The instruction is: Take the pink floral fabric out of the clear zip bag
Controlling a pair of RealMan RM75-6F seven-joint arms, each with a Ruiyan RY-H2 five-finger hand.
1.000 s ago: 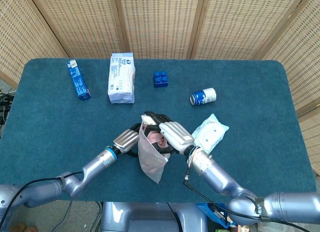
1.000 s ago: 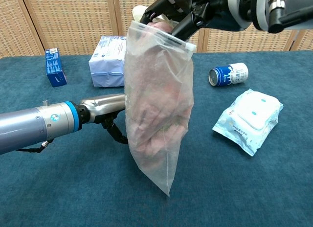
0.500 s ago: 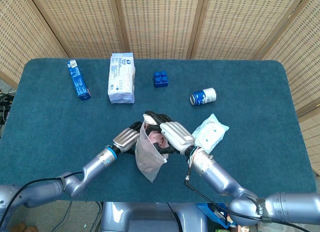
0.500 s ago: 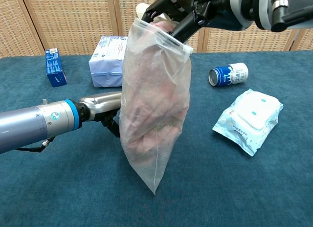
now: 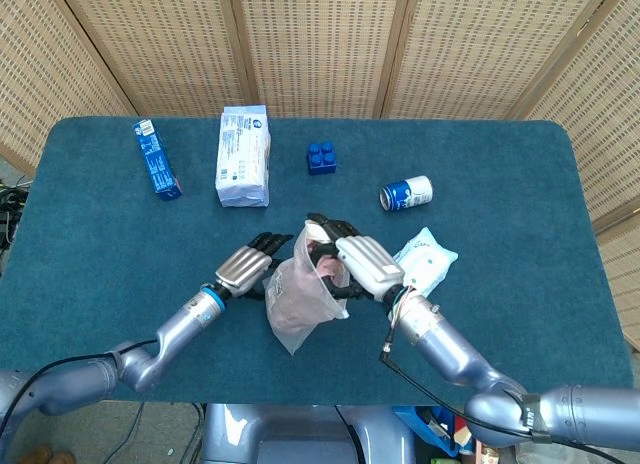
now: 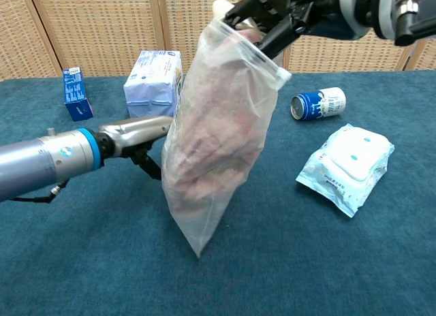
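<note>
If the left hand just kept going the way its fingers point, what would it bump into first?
Most likely the bag hanging from the right hand. The left hand points at its side from close by, though whether they already touch is unclear.

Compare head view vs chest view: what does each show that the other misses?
Head only: the blue toy brick and the pink fabric visible at the bag's open mouth. Chest only: the bag's bottom corner hanging off the table. Both: right hand holding the zip bag top, left hand beside it, can, wipes pack.

No legible text; print on blue box (image 6: 77,92), white pack (image 6: 151,84) & can (image 6: 317,102) too blurry.
</note>
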